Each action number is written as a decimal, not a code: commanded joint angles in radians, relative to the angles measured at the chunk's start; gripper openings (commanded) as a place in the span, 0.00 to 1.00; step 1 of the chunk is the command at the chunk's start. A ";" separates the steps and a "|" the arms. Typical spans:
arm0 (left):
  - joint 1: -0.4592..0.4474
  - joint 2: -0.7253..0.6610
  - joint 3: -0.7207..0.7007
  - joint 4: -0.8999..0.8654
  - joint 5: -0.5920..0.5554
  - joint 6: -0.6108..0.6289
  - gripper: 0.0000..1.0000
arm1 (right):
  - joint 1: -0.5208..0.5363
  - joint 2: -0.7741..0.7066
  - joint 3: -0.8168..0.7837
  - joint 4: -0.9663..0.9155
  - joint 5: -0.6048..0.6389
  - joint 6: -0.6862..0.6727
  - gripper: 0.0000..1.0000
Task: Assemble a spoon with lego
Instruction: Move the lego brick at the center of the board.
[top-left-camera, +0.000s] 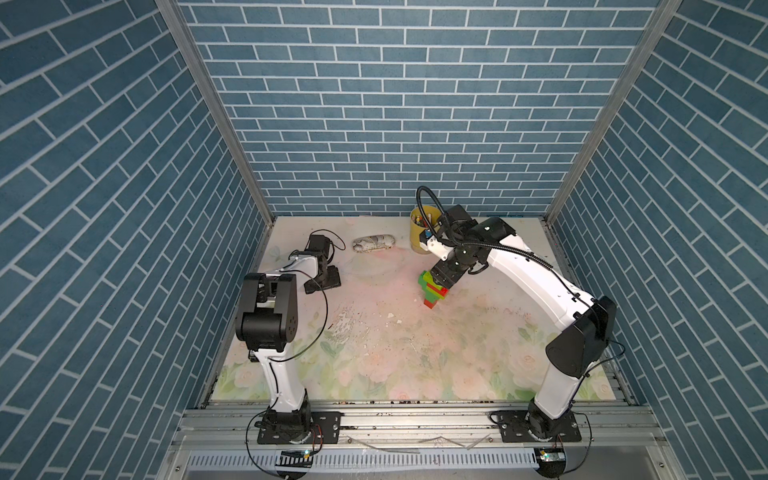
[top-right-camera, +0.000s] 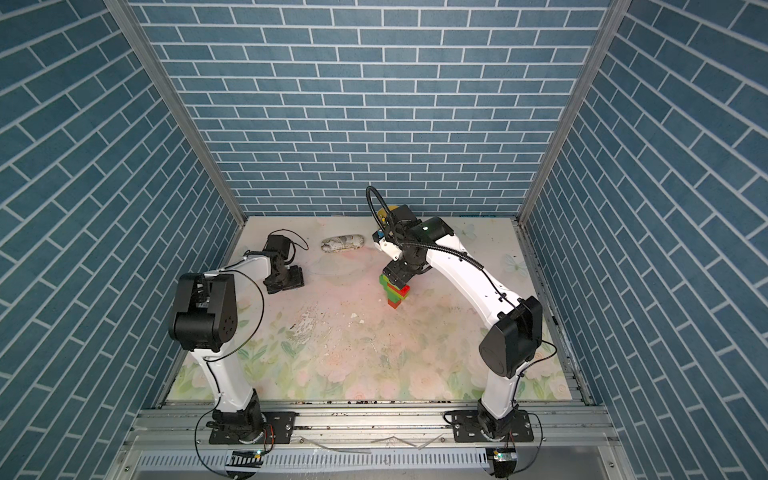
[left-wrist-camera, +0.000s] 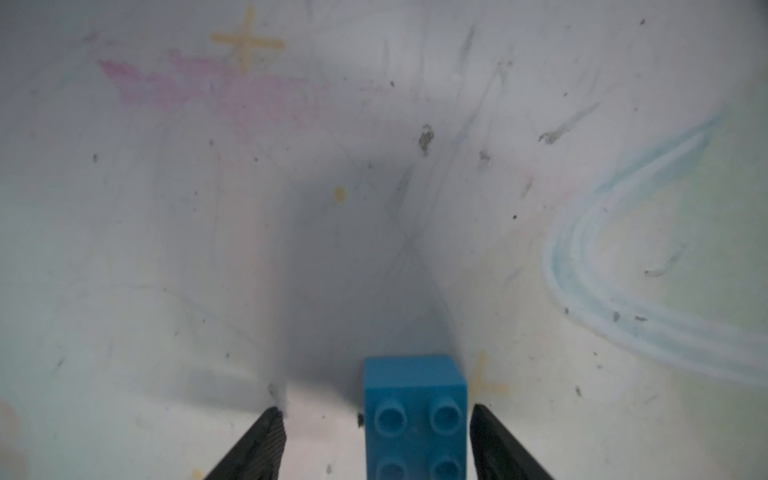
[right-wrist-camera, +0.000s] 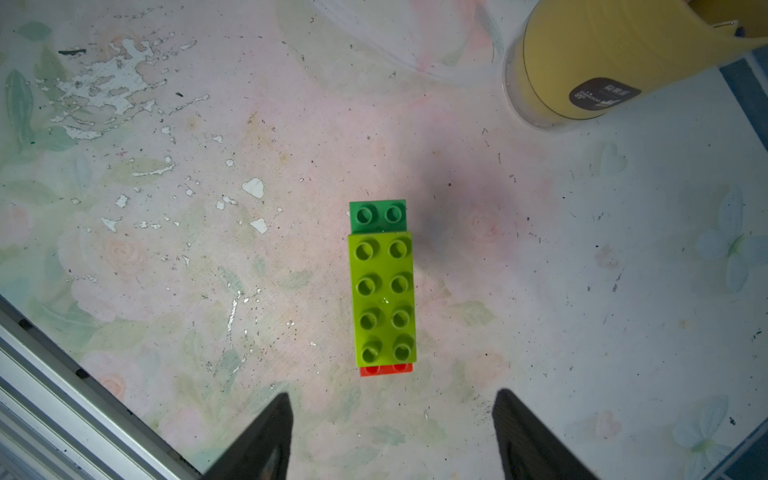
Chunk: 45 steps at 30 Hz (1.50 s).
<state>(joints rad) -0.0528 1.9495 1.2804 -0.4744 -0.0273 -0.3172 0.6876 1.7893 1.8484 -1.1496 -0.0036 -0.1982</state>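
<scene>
The part-built spoon (top-left-camera: 432, 293) stands upright near the table's middle in both top views, a stack of red and green lego bricks (top-right-camera: 397, 293). From the right wrist view I look down on its lime oblong brick (right-wrist-camera: 382, 299), with a green brick (right-wrist-camera: 377, 216) and a red brick (right-wrist-camera: 386, 369) showing beneath. My right gripper (right-wrist-camera: 392, 394) hovers over the stack, open and holding nothing. My left gripper (left-wrist-camera: 377, 409) is down on the table at the far left (top-left-camera: 324, 282), open around a light-blue square brick (left-wrist-camera: 415, 415). One finger is close beside the brick and the other stands well apart.
A yellow cup (top-left-camera: 424, 235) with small bits stands at the back, just behind the right arm's wrist. A grey-white pouch (top-left-camera: 374, 244) lies at the back centre. Scuffed paint flecks (right-wrist-camera: 104, 91) mark the mat (top-left-camera: 415, 353) to the left of the stack.
</scene>
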 joint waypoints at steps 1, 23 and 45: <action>0.001 0.052 0.072 -0.044 0.025 0.002 0.63 | 0.004 -0.035 0.022 -0.051 0.016 -0.003 0.77; -0.573 -0.224 -0.288 0.000 -0.021 -0.210 0.47 | 0.012 -0.159 -0.120 0.077 0.018 -0.095 0.76; 0.098 -0.648 -0.367 -0.155 0.158 -0.083 0.67 | 0.268 0.169 -0.175 0.564 -0.203 -0.188 0.70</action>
<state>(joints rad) 0.0242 1.3281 0.9329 -0.6102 0.0875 -0.4225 0.9348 1.8633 1.6196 -0.6273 -0.1715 -0.3939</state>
